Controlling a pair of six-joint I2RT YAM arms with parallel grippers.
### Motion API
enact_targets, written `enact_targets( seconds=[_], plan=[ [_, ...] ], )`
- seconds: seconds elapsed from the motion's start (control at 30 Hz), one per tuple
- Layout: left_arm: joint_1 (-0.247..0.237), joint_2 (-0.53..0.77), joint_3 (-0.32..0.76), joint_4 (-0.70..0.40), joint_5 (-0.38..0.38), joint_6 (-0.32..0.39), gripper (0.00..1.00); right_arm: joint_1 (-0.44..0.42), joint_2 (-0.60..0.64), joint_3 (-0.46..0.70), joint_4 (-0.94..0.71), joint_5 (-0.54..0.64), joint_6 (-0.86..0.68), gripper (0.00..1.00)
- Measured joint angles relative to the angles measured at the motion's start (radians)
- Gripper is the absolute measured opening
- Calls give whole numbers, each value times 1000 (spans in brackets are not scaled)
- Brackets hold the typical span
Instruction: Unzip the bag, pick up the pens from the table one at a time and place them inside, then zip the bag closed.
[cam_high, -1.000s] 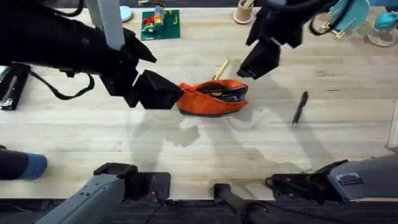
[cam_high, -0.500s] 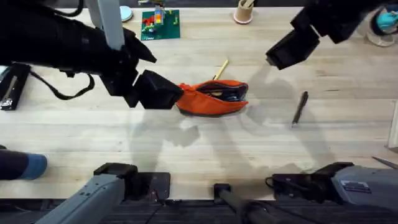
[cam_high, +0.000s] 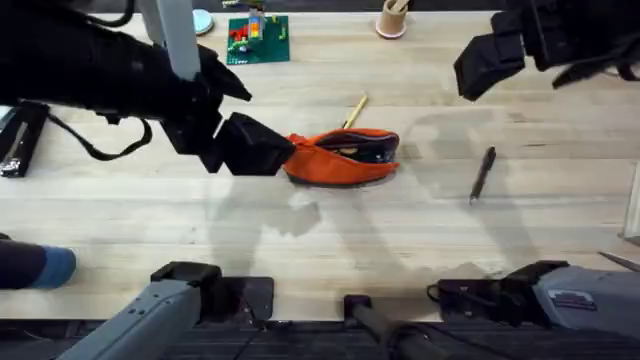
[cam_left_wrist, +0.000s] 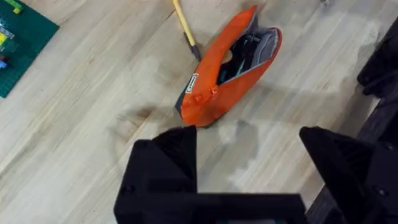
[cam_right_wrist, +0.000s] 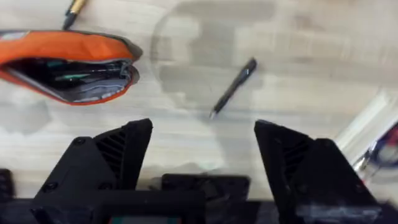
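The orange bag (cam_high: 343, 157) lies mid-table with its zipper open and a dark lining showing (cam_left_wrist: 227, 68) (cam_right_wrist: 68, 59). A yellow-tan pen (cam_high: 355, 110) rests just behind it, touching its far edge (cam_left_wrist: 185, 28). The black pen (cam_high: 483, 173) lies alone to the right (cam_right_wrist: 233, 87). My left gripper (cam_high: 265, 150) hangs high at the bag's left end, open, its fingers spread wide with nothing between them (cam_left_wrist: 249, 162). My right gripper (cam_high: 478, 72) hangs high over the far right of the table, open and empty (cam_right_wrist: 205, 143), with the black pen below it.
A green brick baseplate (cam_high: 258, 38) and a tan cup of wooden sticks (cam_high: 392, 18) stand at the far edge. A black tool (cam_high: 20, 135) lies at the left edge and a blue object (cam_high: 45, 265) at the near left. Bare planks stretch in front of the bag.
My right gripper has swung away from above the bag's right end, rightward and toward the far edge. The left gripper, bag and both pens have not moved.
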Motion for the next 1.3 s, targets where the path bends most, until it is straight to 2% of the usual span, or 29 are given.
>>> enact_targets(
  seconds=[0.27, 0.53, 0.7, 0.93, 1.3],
  plan=[
    [0, 0, 0, 0, 0, 0, 995, -13, 0, 1, -46, 18, 202, 996],
    [0, 0, 0, 0, -1, 0, 995, -84, -4, -27, -46, 27, 339, 995],
    [0, 0, 0, 0, -1, 0, 995, -124, -45, -177, -19, 28, 398, 995],
    [0, 0, 0, 0, -1, 0, 996, -172, -87, -429, 127, 28, 475, 994],
    [0, 0, 0, 0, -2, 0, 996, -221, -87, -663, 362, -19, 507, 995]
  ],
)
